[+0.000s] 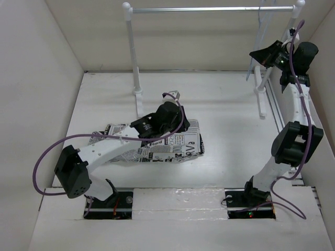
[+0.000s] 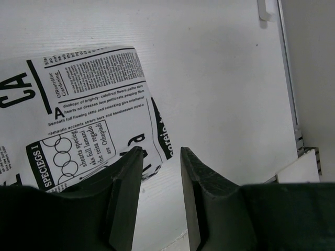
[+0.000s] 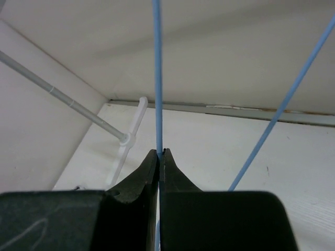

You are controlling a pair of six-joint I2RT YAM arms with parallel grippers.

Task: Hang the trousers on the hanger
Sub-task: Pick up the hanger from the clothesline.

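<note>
The trousers (image 1: 180, 145), white with black newspaper print, lie folded flat on the table. In the left wrist view their corner (image 2: 84, 115) reaches just under my left fingertip. My left gripper (image 1: 157, 125) hovers over them, open and empty (image 2: 161, 151). The pale blue wire hanger (image 1: 257, 44) hangs from the silver rail at the back right. My right gripper (image 1: 263, 55) is raised beside it and shut on one thin blue wire of the hanger (image 3: 157, 78), pinched at the fingertips (image 3: 159, 152). A second hanger wire (image 3: 293, 89) slants off to the right.
The silver rail (image 1: 209, 9) spans the back on two white posts (image 1: 132, 52) (image 1: 260, 94). One post also shows in the right wrist view (image 3: 63, 97). White walls enclose the table on the left, back and right. A purple cable (image 1: 47, 157) loops off the left arm.
</note>
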